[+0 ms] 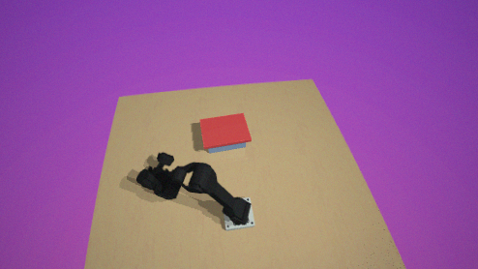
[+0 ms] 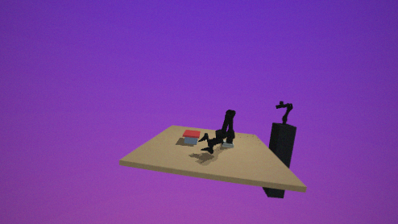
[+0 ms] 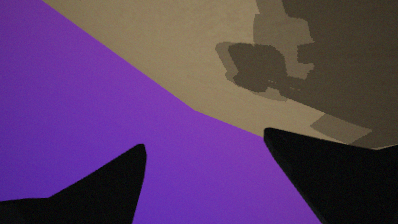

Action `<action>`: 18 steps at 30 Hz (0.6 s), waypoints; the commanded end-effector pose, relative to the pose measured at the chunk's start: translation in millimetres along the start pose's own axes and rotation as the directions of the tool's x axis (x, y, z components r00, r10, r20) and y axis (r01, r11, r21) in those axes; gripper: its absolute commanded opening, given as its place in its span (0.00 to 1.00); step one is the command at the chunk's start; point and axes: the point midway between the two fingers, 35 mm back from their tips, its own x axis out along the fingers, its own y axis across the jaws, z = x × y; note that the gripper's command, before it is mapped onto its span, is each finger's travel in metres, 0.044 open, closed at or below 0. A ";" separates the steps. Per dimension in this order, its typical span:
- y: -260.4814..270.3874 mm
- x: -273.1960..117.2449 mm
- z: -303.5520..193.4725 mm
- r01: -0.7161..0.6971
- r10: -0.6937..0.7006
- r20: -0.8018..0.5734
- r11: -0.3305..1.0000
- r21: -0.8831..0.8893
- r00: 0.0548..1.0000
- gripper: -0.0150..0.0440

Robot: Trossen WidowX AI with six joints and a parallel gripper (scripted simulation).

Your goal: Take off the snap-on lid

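Note:
The red lid (image 1: 225,131) (image 2: 192,134) sits flat on top of the blue-grey storage box (image 1: 227,148) (image 2: 190,141), covering it and overhanging its sides. The box stands on the tan table (image 1: 290,169) (image 2: 250,165) (image 3: 165,50). My gripper (image 1: 152,165) (image 2: 201,145) (image 3: 206,142) is open, with nothing between its fingers. It is above the table, apart from the box, to the left of and nearer than it in the top view. The box and lid are not in the wrist view.
The arm's white base plate (image 1: 251,220) (image 2: 228,145) is fixed to the table. A tall dark pedestal (image 2: 283,141) with a small black arm-like shape (image 2: 286,114) on top stands behind the table's right edge in the exterior view. The table's edge shows in the wrist view.

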 end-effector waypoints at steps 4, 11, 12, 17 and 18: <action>22.0 -8.1 -32.5 0.000 0.000 -0.001 1.000 0.001 1.000 0.75; 72.2 -34.5 -84.6 0.000 0.000 0.002 1.000 -0.001 1.000 0.65; 72.1 -33.9 -86.2 0.001 -0.001 0.008 1.000 -0.006 1.000 0.65; 72.1 -33.7 -86.9 0.001 -0.001 0.011 1.000 -0.008 1.000 0.65; 74.6 -32.9 -85.7 0.002 -0.002 0.015 1.000 -0.015 1.000 0.65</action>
